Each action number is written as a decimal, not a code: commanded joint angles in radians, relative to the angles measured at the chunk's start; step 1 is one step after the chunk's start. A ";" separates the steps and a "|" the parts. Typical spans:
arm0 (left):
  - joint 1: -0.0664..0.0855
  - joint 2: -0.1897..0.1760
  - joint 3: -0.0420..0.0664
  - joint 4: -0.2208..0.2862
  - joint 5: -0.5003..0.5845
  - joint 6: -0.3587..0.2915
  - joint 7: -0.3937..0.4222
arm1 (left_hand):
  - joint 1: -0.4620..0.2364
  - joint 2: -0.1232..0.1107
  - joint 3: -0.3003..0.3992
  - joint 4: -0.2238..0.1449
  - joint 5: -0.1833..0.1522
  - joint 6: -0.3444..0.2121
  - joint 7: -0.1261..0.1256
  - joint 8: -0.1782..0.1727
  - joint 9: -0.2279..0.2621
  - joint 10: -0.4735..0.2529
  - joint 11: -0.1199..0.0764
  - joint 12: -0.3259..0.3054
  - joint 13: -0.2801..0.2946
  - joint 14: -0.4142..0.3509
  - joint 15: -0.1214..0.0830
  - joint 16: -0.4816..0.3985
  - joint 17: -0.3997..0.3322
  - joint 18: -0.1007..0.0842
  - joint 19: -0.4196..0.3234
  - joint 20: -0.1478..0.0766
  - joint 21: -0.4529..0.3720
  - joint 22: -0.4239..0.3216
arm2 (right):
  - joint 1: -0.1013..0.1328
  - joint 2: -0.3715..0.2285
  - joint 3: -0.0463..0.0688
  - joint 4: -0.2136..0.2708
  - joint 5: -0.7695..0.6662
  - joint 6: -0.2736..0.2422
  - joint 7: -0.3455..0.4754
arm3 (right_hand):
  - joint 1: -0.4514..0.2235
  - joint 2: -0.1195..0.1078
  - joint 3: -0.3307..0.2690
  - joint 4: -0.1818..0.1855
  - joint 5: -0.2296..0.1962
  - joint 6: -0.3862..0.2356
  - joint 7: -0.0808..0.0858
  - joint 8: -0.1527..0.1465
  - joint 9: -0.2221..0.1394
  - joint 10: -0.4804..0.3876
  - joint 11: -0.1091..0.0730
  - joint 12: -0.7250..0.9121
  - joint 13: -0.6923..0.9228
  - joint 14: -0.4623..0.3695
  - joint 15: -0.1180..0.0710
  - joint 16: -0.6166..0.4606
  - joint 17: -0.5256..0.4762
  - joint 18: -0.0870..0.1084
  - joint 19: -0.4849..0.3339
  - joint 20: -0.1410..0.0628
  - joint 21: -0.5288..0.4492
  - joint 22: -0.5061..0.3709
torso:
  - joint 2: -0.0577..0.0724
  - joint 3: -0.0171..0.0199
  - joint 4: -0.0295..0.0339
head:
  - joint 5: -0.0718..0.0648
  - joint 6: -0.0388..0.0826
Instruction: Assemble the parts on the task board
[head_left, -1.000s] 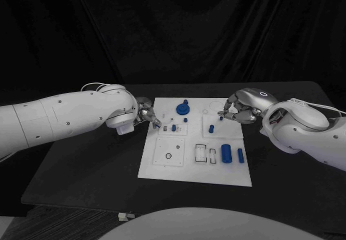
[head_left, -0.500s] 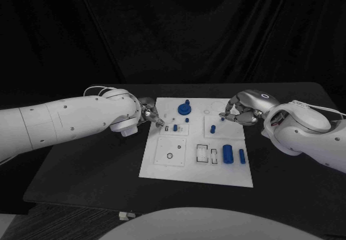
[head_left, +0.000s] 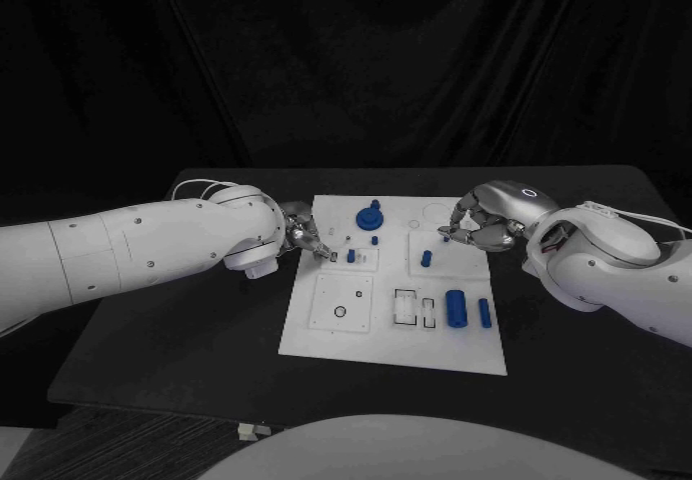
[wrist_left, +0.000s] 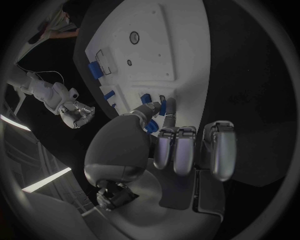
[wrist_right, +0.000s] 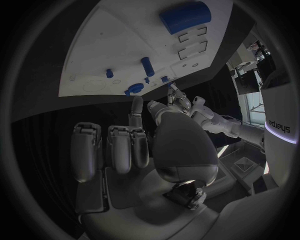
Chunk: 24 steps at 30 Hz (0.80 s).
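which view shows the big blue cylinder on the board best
The right wrist view: the big blue cylinder is large and unobstructed there. The head view shows it small near the board's front; the left wrist view shows it tiny at the far edge.

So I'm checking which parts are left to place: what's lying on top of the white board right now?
On the task board: a blue knobbed piece, small blue pegs, two blue cylinders. The left hand covers the edge beneath its fingertips.

Black table (head_left: 188, 330) under the white plate, black curtain (head_left: 346, 80) hanging behind its far edge.
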 joint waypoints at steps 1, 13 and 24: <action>-0.005 0.006 0.001 -0.002 -0.005 -0.007 0.010 | 0.002 0.021 0.154 -0.035 0.028 0.021 -0.024 -0.003 0.007 0.106 -0.007 0.018 0.273 0.119 -0.009 0.014 0.268 0.018 0.031 0.005 -0.003 0.233 | -0.003 0.002 0.001 -0.001 -0.001 0.006 -0.014 | 0.031 -0.002 0.046 -0.001 0.026 -0.008 -0.004 -0.018 0.015 0.108 0.004 -0.012 0.252 0.090 -0.001 -0.014 0.149 -0.015 0.049 0.003 -0.026 0.243 | 0.000 0.0000 -0.0006 | 0.002 0.000; -0.013 0.021 0.001 -0.015 -0.005 -0.014 0.026 | -0.003 0.023 0.153 -0.035 0.010 0.023 -0.024 -0.008 -0.003 0.106 -0.008 0.018 0.273 0.119 -0.010 0.014 0.268 0.018 0.032 0.004 -0.004 0.233 | -0.004 0.002 0.001 -0.004 -0.001 0.007 -0.014 | 0.037 -0.002 0.048 -0.003 0.032 -0.008 -0.004 -0.020 0.015 0.108 0.005 -0.012 0.252 0.089 -0.001 -0.015 0.147 -0.014 0.048 0.003 -0.028 0.242 | 0.000 0.0002 -0.0001 | -0.002 0.000; -0.017 0.029 0.001 -0.028 -0.005 -0.012 0.039 | -0.013 0.030 0.148 -0.027 -0.007 0.019 -0.022 -0.018 -0.018 0.106 -0.005 0.018 0.273 0.119 -0.008 0.014 0.268 0.021 0.025 0.004 -0.015 0.229 | -0.009 0.000 0.001 -0.004 -0.001 0.010 -0.015 | 0.040 -0.002 0.049 -0.003 0.034 -0.008 -0.003 -0.021 0.015 0.108 0.005 -0.012 0.252 0.089 0.000 -0.016 0.145 -0.013 0.047 0.004 -0.030 0.241 | 0.000 -0.0003 -0.0007 | -0.003 0.000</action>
